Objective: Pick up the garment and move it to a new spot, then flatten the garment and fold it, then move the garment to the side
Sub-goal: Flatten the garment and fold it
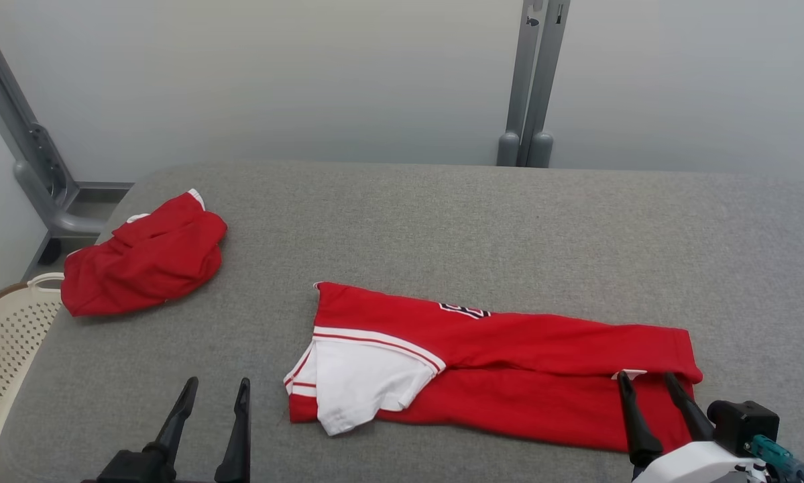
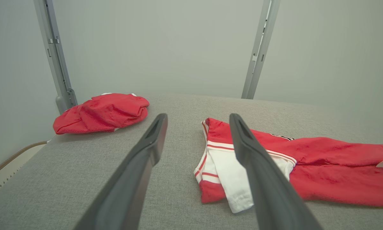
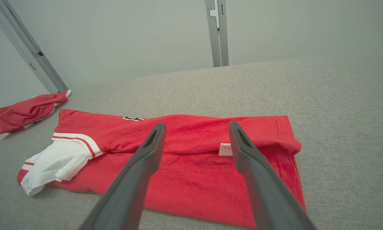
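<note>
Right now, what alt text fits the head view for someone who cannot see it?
A red shirt with a white sleeve lies folded lengthwise on a gray table, the open right gripper over its right end. The open left gripper is at lower left; a bunched red garment lies far left, a cream basket beside the table.

Pale wall (image 1: 308,80), grey metal posts (image 1: 532,100), grey fabric tabletop (image 1: 442,221), cream basket (image 1: 6,349)

The garment (image 1: 509,362) lies mid-tabletop (image 1: 442,228), near side, with a second garment (image 1: 143,265) at its ten o'clock. Off the nine o'clock edge, a basket (image 1: 6,355). Left pincer (image 1: 217,384) at the garment's eight o'clock, right pincer (image 1: 645,376) over its four o'clock end.
</note>
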Robot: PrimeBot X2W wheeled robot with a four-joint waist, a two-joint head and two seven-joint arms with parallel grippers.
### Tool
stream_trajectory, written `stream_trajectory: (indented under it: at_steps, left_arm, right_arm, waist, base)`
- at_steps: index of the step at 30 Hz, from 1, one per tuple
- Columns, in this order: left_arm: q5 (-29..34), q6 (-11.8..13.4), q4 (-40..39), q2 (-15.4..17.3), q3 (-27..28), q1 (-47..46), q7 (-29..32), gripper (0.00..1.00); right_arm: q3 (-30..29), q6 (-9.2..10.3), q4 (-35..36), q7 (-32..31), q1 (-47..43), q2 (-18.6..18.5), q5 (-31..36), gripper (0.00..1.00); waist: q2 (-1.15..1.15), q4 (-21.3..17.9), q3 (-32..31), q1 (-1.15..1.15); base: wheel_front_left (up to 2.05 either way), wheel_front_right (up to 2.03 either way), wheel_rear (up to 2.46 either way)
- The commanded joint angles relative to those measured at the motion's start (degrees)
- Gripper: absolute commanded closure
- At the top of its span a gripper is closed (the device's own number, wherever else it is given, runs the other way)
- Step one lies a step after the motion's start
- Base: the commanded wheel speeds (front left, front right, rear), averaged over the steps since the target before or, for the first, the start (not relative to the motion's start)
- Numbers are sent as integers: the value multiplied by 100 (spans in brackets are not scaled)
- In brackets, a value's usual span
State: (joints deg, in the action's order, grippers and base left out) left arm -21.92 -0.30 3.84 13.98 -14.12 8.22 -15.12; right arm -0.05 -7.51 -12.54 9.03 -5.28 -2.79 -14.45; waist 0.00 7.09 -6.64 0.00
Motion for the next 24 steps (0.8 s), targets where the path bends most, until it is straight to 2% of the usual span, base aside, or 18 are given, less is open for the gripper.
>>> stream_trajectory:
  at_steps: [1,8,13,19,24]
  left_arm:
    - [54,-35,15,-18,60,10,-6,0]
    - [329,-151,178,-198,235,-55,-6,0]
    - [450,-277,285,-322,252,-89,-6,0]
    - [565,-379,356,-407,289,-131,-7,0]
    - [635,-440,420,-461,330,-198,-7,0]
  right_arm:
    - [-22,5,41,-21,-64,-21,24,0]
    - [-210,5,212,-374,58,-26,210,0]
    - [-816,3,161,-1371,314,-25,-51,0]
    - [-1688,3,186,-2547,692,-22,385,0]
    - [-1997,3,-3,-3153,1107,-22,822,0]
  waist:
    - [0,-12,7,0]
    - [0,-130,42,0]
    - [0,-173,70,0]
    - [0,-154,133,0]
    - [0,-141,211,0]
  base:
    - [0,0,0]
    - [0,0,0]
    - [0,0,0]
    - [0,0,0]
    - [0,0,0]
